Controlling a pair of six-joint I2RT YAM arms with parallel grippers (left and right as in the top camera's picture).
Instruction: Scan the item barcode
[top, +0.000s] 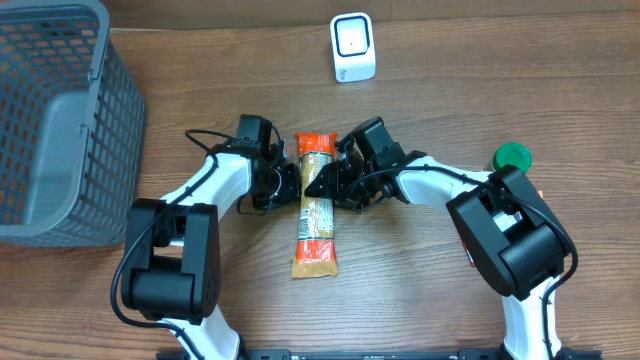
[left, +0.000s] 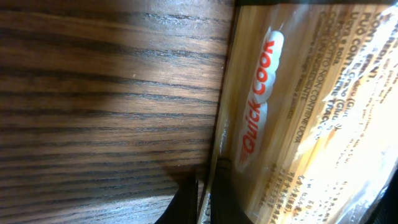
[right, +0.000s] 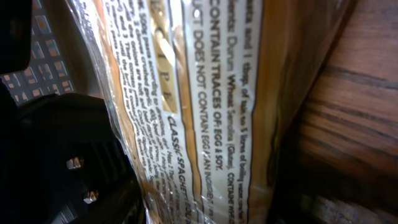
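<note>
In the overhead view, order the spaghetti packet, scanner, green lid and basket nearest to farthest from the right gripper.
1. Spaghetti packet, at the right gripper.
2. Scanner, top centre.
3. Green lid, right side.
4. Basket, far left.

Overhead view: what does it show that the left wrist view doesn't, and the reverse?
Only overhead: the basket, the scanner, a green cap. Only left wrist: red "Quick Cook" lettering on the pack. Both: the pack lying on the wooden table.
</note>
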